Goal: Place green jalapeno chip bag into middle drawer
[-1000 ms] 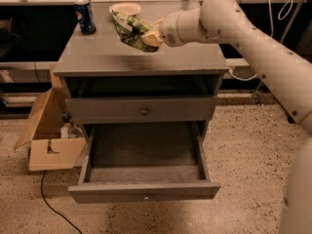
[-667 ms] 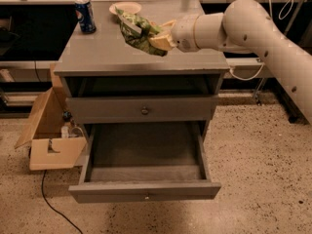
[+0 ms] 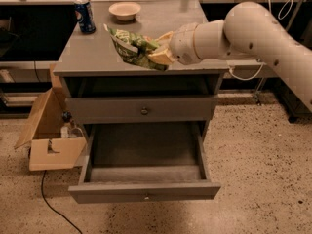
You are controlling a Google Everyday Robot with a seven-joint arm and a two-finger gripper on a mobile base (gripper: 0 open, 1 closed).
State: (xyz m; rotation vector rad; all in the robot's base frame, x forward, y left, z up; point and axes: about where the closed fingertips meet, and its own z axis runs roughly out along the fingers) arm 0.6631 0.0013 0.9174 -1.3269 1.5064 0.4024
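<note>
The green jalapeno chip bag is crumpled, light green with whitish print, and hangs in the air over the front part of the cabinet top. My gripper comes in from the right on the white arm and is shut on the bag's right end. The middle drawer is pulled wide open below, grey, with nothing in it. Its small knob faces me. The bag is above and behind the drawer opening.
A blue soda can and a cream bowl stand at the back of the cabinet top. The upper drawer is closed. An open cardboard box and a black cable lie on the floor at left.
My gripper has carried the bag forward, from near the bowl at the back toward the cabinet's front edge. The drawer has stayed open.
</note>
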